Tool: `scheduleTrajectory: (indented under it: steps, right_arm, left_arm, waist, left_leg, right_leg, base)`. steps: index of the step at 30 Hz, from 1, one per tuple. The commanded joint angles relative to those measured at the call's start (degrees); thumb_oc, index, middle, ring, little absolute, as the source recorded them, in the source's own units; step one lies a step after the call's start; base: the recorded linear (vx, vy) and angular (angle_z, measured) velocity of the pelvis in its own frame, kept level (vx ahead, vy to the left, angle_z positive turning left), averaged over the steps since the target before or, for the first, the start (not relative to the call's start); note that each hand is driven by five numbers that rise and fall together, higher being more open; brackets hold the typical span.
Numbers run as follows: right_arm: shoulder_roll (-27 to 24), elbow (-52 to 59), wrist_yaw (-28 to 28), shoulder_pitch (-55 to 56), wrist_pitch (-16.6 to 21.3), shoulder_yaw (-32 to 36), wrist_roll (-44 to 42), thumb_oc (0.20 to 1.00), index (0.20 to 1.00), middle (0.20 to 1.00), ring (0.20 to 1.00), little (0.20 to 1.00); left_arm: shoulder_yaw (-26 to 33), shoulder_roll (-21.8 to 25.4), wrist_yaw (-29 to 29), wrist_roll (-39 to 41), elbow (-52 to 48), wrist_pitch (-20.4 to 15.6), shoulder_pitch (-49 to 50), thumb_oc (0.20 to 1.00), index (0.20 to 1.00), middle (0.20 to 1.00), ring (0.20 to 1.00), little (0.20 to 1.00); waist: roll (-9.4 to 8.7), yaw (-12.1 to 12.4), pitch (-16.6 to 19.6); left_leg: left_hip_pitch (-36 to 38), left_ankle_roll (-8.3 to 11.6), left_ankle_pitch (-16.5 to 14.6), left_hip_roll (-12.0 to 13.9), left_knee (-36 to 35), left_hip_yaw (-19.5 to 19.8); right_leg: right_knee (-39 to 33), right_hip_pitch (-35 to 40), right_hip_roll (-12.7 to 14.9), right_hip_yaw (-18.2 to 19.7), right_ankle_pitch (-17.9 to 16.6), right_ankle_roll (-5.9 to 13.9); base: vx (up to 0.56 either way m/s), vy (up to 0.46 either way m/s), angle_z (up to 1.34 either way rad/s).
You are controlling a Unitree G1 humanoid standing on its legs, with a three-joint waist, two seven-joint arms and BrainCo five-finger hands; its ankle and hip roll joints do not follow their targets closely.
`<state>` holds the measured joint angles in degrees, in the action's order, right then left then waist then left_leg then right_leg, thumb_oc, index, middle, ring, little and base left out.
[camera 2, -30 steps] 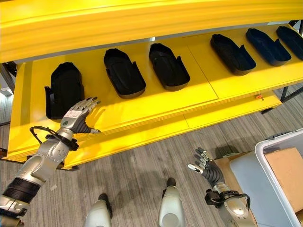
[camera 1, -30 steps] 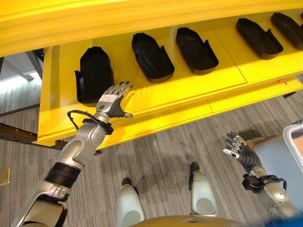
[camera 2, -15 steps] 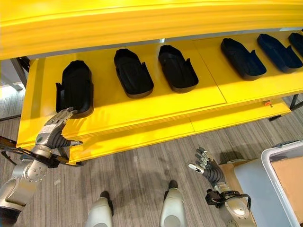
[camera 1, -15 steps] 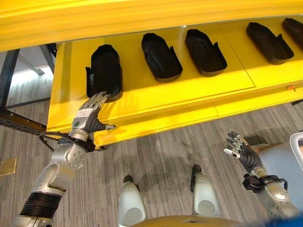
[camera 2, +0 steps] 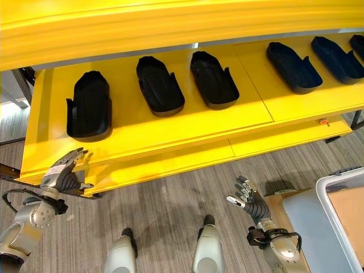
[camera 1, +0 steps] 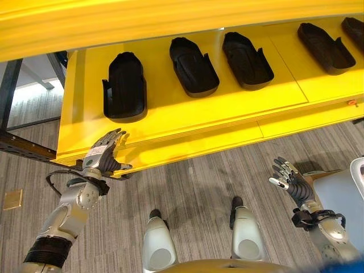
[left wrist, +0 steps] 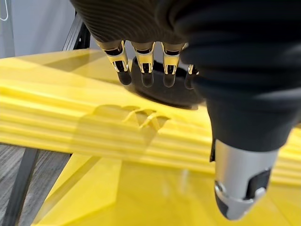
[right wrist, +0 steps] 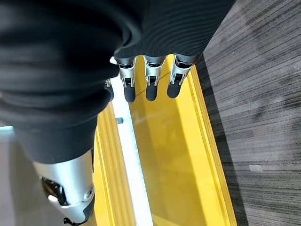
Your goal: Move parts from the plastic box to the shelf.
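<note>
— Where were the parts found?

— Six black parts were seen lying on the yellow shelf [camera 1: 187, 116]. The leftmost part [camera 1: 125, 87] was placed just beyond the fingertips of the left hand [camera 1: 104, 157], apart from them; a second part [camera 1: 193, 66] and a third part [camera 1: 247, 53] were set further to that hand's right, and three more parts [camera 1: 325, 40] were laid well off toward the right end.

— How were the hands held?

— The left hand was held at the shelf's front edge with fingers [left wrist: 121, 60] straight and nothing grasped. The right hand [camera 1: 290, 180] was raised over the grey floor [camera 1: 199, 182], well apart from the shelf, with fingers spread and relaxed, empty. The plastic box [camera 2: 335, 200] was seen just to that hand's right.
</note>
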<state>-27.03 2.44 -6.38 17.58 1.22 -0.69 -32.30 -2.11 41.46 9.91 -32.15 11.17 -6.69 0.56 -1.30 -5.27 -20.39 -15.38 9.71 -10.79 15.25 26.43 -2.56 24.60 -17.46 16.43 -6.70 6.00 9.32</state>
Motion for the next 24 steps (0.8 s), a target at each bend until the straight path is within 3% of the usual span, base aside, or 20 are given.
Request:
scheduleTrajectory:
  steps: [1, 15, 24]
  right_arm:
    - [-0.08, 3.06, -0.10, -0.68, 3.12, 0.77, 1.15, 1.000, 1.000, 1.000, 1.000, 1.000]
    - [-1.21, 4.23, -0.33, -0.31, 3.79, -0.44, 0.71, 1.000, 1.000, 1.000, 1.000, 1.000]
    - [-1.52, 4.56, -0.65, 0.06, 3.67, -0.83, 1.12, 1.000, 1.000, 1.000, 1.000, 1.000]
  left_arm:
    - [-1.73, 3.68, 1.48, -1.96, 2.88, -0.23, -3.64, 1.000, 1.000, 1.000, 1.000, 1.000]
    - [-10.84, 3.55, 2.01, -4.07, 22.01, 3.22, -15.63, 1.000, 1.000, 1.000, 1.000, 1.000]
    - [-12.39, 4.31, 1.69, -4.12, 24.36, 3.71, -18.25, 1.000, 1.000, 1.000, 1.000, 1.000]
  waist:
    - [-1.65, -0.45, 2.24]
    - [-2.28, -1.65, 2.12]
    - [-2.33, -1.82, 2.15]
  left_leg:
    - [-3.78, -3.50, 3.20, -0.79, 0.37, 1.35]
    - [-4.82, -3.48, 2.98, -0.61, 1.54, 0.99]
    - [-5.42, -3.55, 2.84, -0.58, 2.07, 0.99]
  right_leg:
    - [2.74, 5.11, 1.79, -0.83, 4.97, -1.00]
    - [3.65, 3.70, 1.81, 0.06, 5.03, -0.84]
    - [3.91, 3.11, 1.71, 0.52, 5.12, -0.80]
  base:
    - [0.00, 0.000, 0.00]
    - [0.00, 0.000, 0.00]
    - [0.00, 0.000, 0.00]
